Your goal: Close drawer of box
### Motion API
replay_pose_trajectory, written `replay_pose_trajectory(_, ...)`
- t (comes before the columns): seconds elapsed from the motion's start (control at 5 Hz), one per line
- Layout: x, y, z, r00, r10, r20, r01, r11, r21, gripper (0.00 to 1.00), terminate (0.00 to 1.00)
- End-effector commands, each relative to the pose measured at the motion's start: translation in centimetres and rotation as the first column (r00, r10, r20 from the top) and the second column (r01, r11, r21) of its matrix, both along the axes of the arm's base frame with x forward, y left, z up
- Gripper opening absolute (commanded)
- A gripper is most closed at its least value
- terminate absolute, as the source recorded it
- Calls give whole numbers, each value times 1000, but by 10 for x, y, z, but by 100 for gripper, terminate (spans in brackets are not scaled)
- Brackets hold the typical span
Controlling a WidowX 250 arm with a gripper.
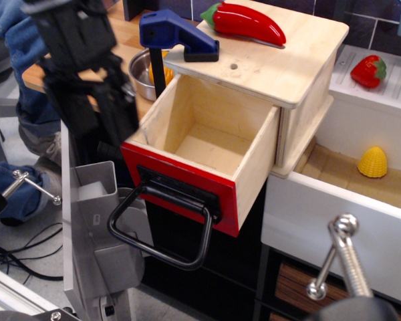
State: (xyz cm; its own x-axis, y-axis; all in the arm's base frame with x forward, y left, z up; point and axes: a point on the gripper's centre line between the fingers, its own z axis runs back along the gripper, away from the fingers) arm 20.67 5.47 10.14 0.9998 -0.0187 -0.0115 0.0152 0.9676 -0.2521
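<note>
The box [281, 63] is pale plywood with a broad flat top and a small hole in it. Its drawer [207, 144] is pulled far out and is empty inside. The drawer's red front [177, 184] faces lower left, and the black loop handle [162, 231] hangs from it. My black gripper [99, 124] is at the left, blurred by motion, just beside the drawer's left front corner. Its two fingers [121, 114] hang down and stand apart, with nothing between them.
A red pepper [244, 21] and a blue clamp [175, 35] sit on the box top. A metal bowl [140, 70] stands behind the clamp. The open white cabinet drawer [334, 214] holds a corn cob [373, 162]. A strawberry [368, 71] is at the right. A grey door with plastic bins stands below my gripper. A person's jeans [13, 40] are at the left.
</note>
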Motion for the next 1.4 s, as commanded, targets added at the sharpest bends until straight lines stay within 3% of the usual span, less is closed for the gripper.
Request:
replay_pose_trajectory(0.0,-10,-25,-23,990,114,79,-115,993,4,100,0)
replay_pose_trajectory(0.2,-11,-35,-39,987,135,83,-138,990,31,100,0)
replay_pose_trajectory(0.4,-9,-39,-49,983,133,124,-140,989,46,100,0)
replay_pose_trajectory(1.2,73,-33,-29,978,35,206,-63,989,131,100,0)
